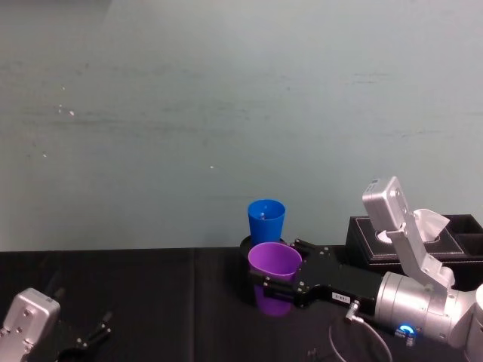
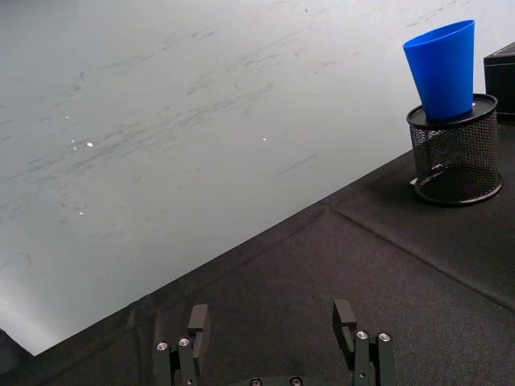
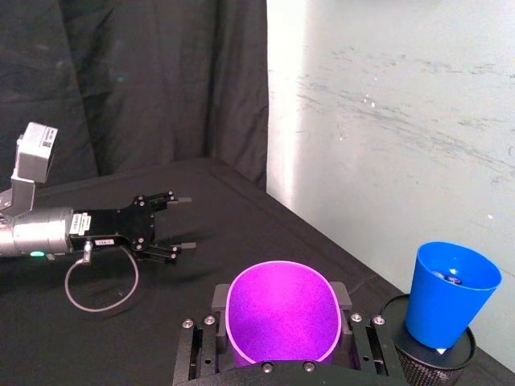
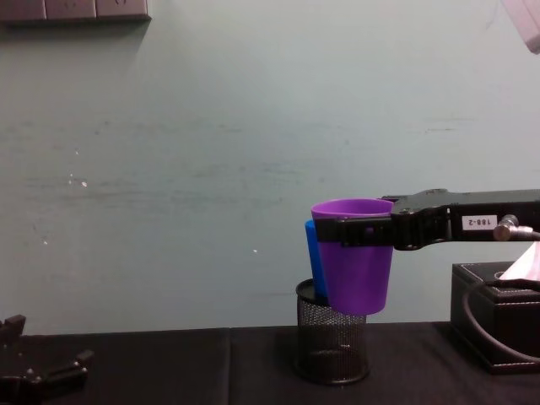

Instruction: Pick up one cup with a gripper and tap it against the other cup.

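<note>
Grippers: the right gripper (image 1: 279, 268) was clamped round the purple cup (image 4: 359, 270), holding it raised just beside the blue cup (image 3: 447, 297), evidently for the tap; the left gripper (image 2: 273, 322) sat parked low, jaws apart. Mesh holder (image 4: 332, 346) propped the blue cup upright.

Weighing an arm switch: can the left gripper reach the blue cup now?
Probably yes: bare cloth lies between the open left gripper and the blue cup on its mesh holder; the right gripper's purple cup hangs beside.
</note>
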`<state>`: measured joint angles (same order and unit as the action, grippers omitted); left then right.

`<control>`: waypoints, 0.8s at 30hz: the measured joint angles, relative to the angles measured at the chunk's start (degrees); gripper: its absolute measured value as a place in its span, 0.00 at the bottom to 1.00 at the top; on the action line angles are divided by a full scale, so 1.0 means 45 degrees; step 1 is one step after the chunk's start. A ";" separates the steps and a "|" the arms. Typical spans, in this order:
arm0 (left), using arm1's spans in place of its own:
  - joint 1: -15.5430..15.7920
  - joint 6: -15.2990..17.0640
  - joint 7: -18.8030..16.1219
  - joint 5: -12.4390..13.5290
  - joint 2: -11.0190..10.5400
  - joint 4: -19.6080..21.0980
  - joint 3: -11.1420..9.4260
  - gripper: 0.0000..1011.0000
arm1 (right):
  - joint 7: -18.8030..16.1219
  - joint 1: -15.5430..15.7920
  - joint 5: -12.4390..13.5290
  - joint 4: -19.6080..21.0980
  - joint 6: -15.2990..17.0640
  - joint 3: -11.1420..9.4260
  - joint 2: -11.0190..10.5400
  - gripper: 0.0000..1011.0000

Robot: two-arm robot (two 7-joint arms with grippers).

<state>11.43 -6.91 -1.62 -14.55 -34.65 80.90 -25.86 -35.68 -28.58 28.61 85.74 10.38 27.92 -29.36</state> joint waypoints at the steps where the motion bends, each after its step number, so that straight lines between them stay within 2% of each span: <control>1: 0.0000 -0.0001 0.0000 0.0000 0.0000 0.0000 0.0000 0.99 | 0.0000 0.0000 -0.0001 0.0001 0.0001 0.0000 0.0000 0.73; 24: 0.0000 0.0000 0.0000 0.0000 0.0000 0.0000 0.0000 0.99 | -0.0007 0.0000 0.0002 0.0000 0.0000 0.0000 0.0000 0.73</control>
<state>11.43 -6.91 -1.62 -14.55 -34.65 80.90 -25.86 -35.71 -28.58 28.61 85.74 10.38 27.92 -29.36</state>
